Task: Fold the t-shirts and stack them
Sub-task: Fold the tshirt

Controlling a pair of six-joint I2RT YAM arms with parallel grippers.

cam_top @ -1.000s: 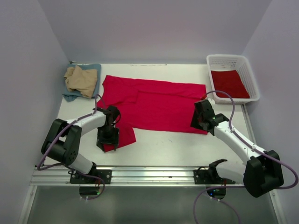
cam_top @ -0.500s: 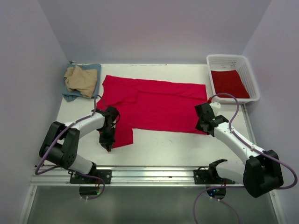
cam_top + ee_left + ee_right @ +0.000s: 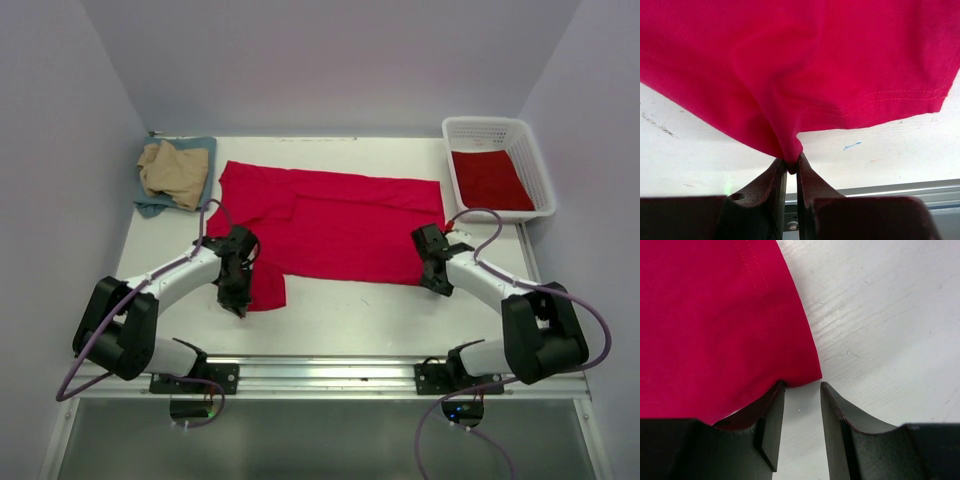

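Pale lilac walls (image 3: 330, 60) close in the white counter (image 3: 350, 310) on three sides. A metal rail (image 3: 320, 372) runs along its near edge.

We see a red shirt (image 3: 790, 60) filling the top of the frame. At the bottom middle, our gripper (image 3: 791, 167) pinches a small fold of it tight. Two lines of stitches (image 3: 880, 100) run along the edge on the right. Below is the white table (image 3: 700, 160) with a tiny blue mark (image 3: 852, 146). A gray rail (image 3: 890, 192) sits at the lower right.
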